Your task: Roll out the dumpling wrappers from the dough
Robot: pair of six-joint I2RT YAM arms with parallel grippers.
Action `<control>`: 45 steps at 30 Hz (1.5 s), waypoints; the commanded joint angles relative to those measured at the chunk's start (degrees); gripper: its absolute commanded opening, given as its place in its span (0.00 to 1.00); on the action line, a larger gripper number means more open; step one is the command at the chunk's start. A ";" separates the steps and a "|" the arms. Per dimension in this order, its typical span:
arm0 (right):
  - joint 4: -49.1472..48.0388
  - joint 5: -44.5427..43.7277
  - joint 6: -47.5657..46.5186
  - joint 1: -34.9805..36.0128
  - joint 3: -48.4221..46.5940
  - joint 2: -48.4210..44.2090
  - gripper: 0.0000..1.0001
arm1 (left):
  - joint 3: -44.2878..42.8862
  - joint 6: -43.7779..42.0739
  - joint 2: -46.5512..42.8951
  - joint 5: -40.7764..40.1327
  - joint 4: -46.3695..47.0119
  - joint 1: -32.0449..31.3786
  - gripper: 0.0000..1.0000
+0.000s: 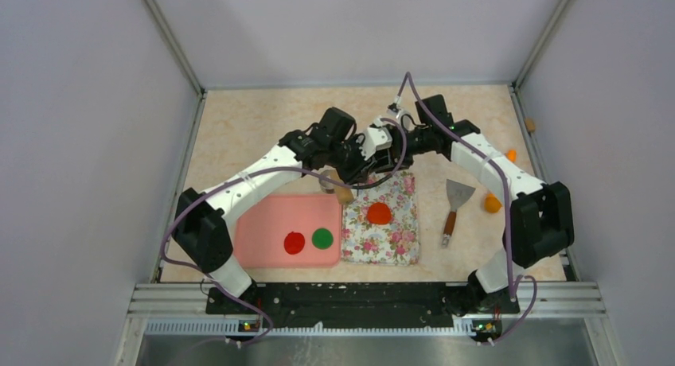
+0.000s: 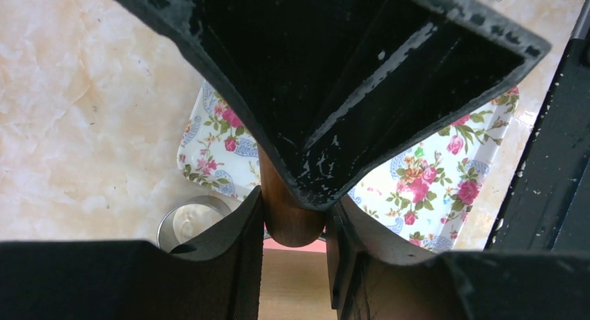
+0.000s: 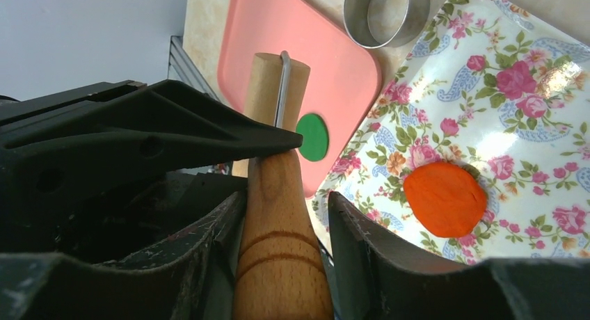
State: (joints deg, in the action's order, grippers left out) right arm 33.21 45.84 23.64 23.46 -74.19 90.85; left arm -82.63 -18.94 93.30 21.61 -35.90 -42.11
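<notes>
The dough (image 3: 445, 198), an orange-red blob, lay on the floral tray (image 3: 529, 146), apart from the red disc (image 1: 294, 242) and green disc (image 1: 321, 238) on the pink tray (image 1: 271, 215). The left gripper (image 2: 292, 222) clasped the wooden rolling pin (image 3: 278, 167) near the floral tray's far left corner, the right gripper still part open around it. The dough looked soft and tacky, better pressed under the stiff rolling pin than pinched. The smooth, tapered wood could slip, so a hold by the grooves seemed safest.

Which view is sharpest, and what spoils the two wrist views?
Top external: evenly lit, sharp throughout. Left wrist: the other arm's black finger blocks much of the frame above the rolling pin; the ring cutter glints. Right wrist: the dough is crisp, near fingers dark.
</notes>
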 commanded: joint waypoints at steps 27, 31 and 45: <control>4.06 -6.35 -17.80 -15.03 8.12 -15.25 0.00 | 13.66 6.93 -19.09 -9.28 8.94 1.76 0.82; -0.80 -5.03 -20.44 -15.41 14.92 -23.12 0.00 | 18.42 15.06 -19.46 -10.71 8.94 4.52 0.81; -3.60 -2.96 -9.28 -15.54 24.71 -27.41 0.00 | 24.66 14.39 -14.74 7.47 21.06 4.55 0.68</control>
State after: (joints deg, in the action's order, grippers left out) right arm 32.53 42.06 9.76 7.75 -50.13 64.14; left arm -58.98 0.45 79.55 21.06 -24.25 -34.89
